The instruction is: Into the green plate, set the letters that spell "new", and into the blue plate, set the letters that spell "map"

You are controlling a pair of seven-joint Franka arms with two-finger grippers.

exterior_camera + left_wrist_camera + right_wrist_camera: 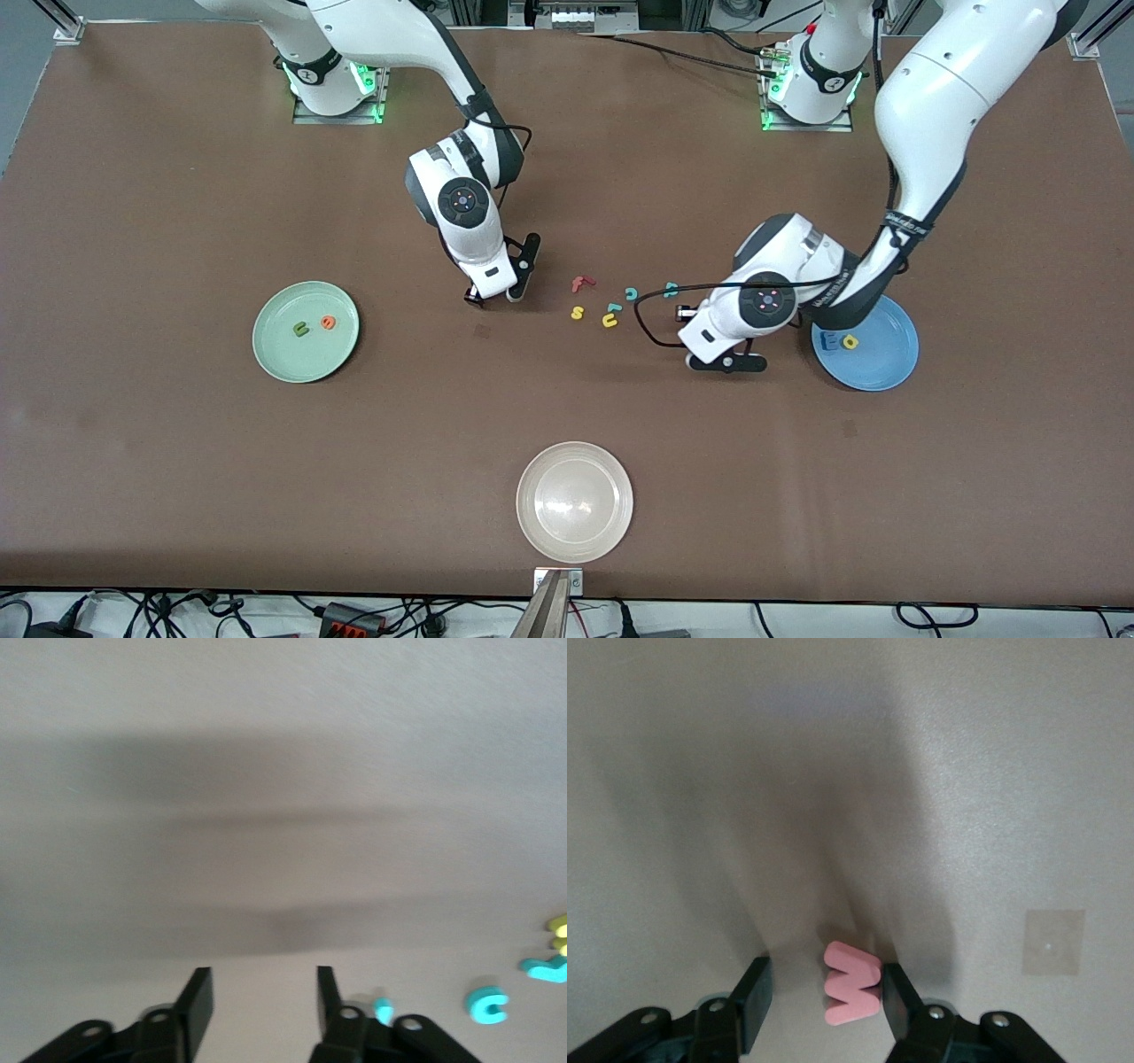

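Observation:
The pink w (852, 983) lies on the table between the fingers of my right gripper (824, 970). It touches one finger (897, 1001) and a gap separates it from the other, so the gripper stands open around it. This gripper (494, 299) is down at the table between the green plate (276, 354) and the loose letters. The olive n (301, 330) and orange e (329, 323) lie in the green plate. The blue m (831, 339) and yellow a (850, 341) lie in the blue plate (877, 372). The teal p (671, 289) lies on the table. My left gripper (264, 979) is open and empty beside the blue plate (726, 363).
Loose letters lie mid-table: red f (581, 283), yellow s (577, 312), yellow u (609, 321), teal c (631, 293), which also shows in the left wrist view as the teal c (487, 1005). A whitish clear plate (575, 501) sits near the front edge.

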